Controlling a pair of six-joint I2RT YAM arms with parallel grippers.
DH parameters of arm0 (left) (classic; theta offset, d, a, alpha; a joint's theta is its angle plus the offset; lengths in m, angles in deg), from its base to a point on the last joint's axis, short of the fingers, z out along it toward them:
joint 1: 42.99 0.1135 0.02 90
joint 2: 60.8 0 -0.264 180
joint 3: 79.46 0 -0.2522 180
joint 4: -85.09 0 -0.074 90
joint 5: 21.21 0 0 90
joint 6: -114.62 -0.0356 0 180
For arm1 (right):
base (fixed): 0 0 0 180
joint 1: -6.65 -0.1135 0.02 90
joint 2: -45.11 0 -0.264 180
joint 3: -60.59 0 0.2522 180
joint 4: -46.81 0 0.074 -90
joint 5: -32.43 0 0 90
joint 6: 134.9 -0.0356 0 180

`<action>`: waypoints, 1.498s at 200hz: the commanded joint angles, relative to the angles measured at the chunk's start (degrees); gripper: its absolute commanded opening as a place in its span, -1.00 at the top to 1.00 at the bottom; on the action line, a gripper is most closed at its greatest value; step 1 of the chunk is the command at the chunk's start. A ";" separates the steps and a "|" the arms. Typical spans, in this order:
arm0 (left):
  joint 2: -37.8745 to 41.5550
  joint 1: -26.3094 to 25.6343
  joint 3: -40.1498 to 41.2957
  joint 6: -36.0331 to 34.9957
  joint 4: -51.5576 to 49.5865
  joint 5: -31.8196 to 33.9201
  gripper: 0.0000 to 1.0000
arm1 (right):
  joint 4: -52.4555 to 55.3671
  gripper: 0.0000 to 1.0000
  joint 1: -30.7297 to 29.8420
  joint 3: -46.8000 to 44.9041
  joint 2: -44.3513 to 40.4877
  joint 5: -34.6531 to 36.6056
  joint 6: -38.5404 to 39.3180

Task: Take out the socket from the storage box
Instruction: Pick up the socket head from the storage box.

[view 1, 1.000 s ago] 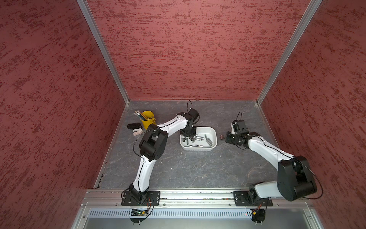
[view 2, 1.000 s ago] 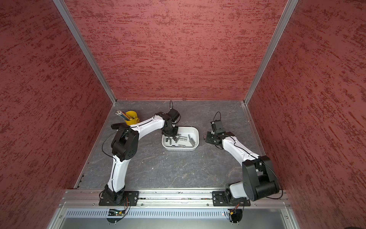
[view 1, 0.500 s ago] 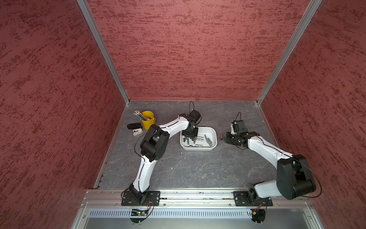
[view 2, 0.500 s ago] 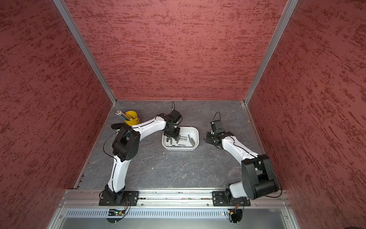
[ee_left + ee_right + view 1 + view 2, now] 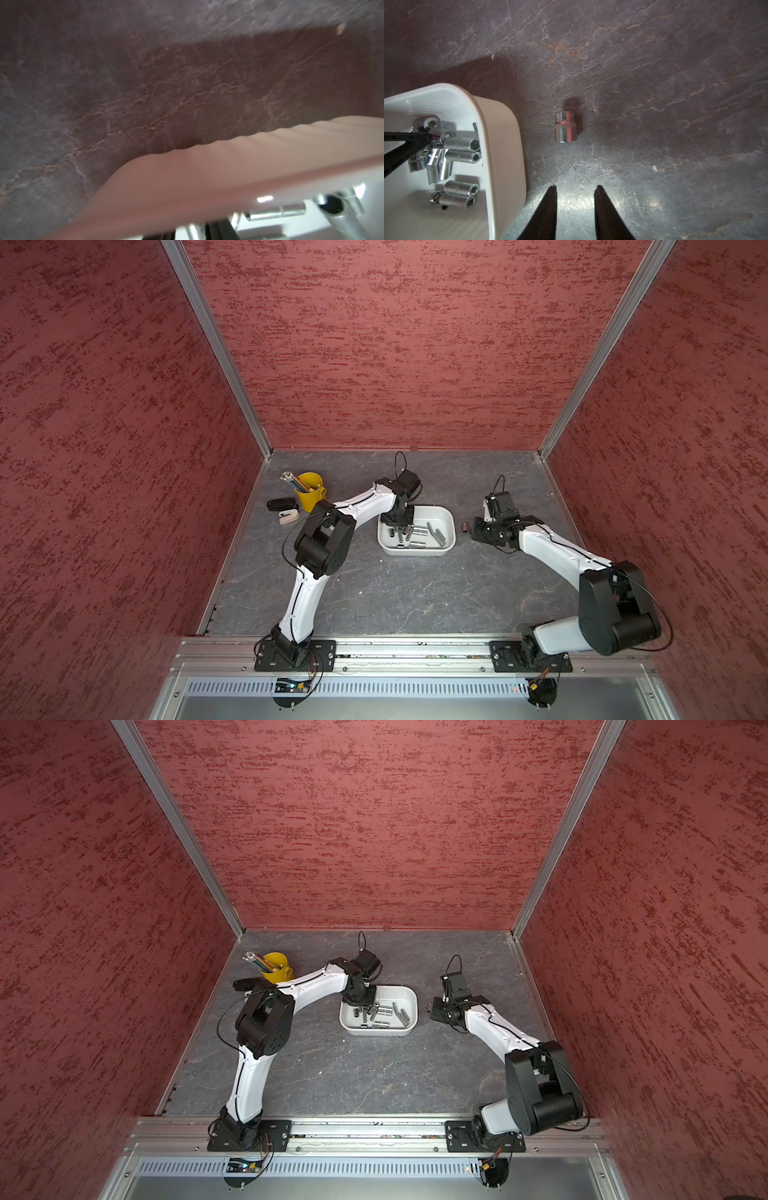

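Holding left claw [image 5: 428,138] down in storage box [image 5: 500,133] among piled sockets [image 5: 462,144] for pick, tips close, cannot tell if gripping. Right claw [image 5: 575,187] part-open, empty, by loose socket [image 5: 565,129] on table [image 5: 654,104].

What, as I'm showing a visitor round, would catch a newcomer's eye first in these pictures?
A white box in the middle holds a heap of shiny sockets, with the left arm reaching its jaws down among them. One lone socket sits outside it, before the right arm's open jaws. A yellow cup of pencils stands far back on the left.
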 commanded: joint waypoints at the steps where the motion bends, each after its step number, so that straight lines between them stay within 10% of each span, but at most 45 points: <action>1: -4.16 0.41 1.65 0.37 -3.46 2.46 0.48 | -0.43 0.33 -0.33 1.89 0.30 -0.63 0.52; 159: 10.86 1.31 3.86 1.75 -3.64 -0.90 0.96 | -0.16 0.33 -0.33 2.17 0.38 -0.76 0.52; 299: 28.23 9.99 30.91 5.01 4.90 -3.36 0.98 | -0.20 0.34 -0.33 2.09 0.38 -1.11 0.61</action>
